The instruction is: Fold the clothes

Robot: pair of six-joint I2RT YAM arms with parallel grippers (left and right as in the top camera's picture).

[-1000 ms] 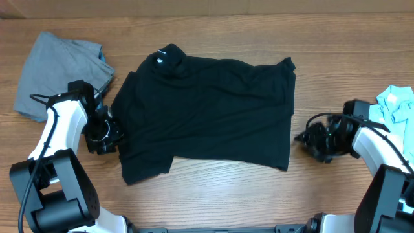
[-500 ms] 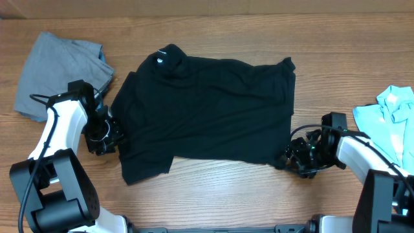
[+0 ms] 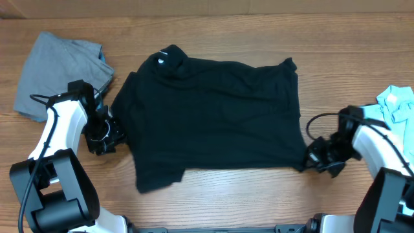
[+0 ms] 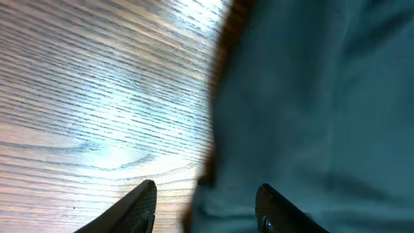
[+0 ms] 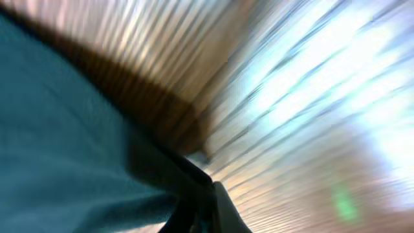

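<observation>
Your black shirt (image 3: 213, 110) lies spread flat in the middle of the table (image 3: 259, 200), its long axis running from 9 to 3 o'clock. The collar (image 3: 167, 58) with its small white label points toward 11 o'clock, and a loose sleeve (image 3: 155, 178) trails out at 7 o'clock. Your right gripper (image 3: 315, 157) sits at the shirt's 4 o'clock corner, clenched on the cloth there. The right wrist view is blurred, yet it shows the fingertips pinched together with dark fabric caught at them. Your left gripper (image 3: 107, 137) rests at the shirt's 9 o'clock edge with its jaws released. In the left wrist view the two fingers (image 4: 143, 200) stand well apart, the shirt's edge lying between them and nothing pinched. A second ago the right gripper hung apart from the shirt at 3 o'clock with its jaws parted. It has since come in to the corner, closed, and drawn it outward, so the lower hem now reaches further toward 4 o'clock and the sleeve has slid along with it. The left arm has barely stirred. A grey garment (image 3: 55, 71) lies at 10 o'clock and a light-blue garment (image 3: 396, 107) at 3 o'clock, both where they were.
</observation>
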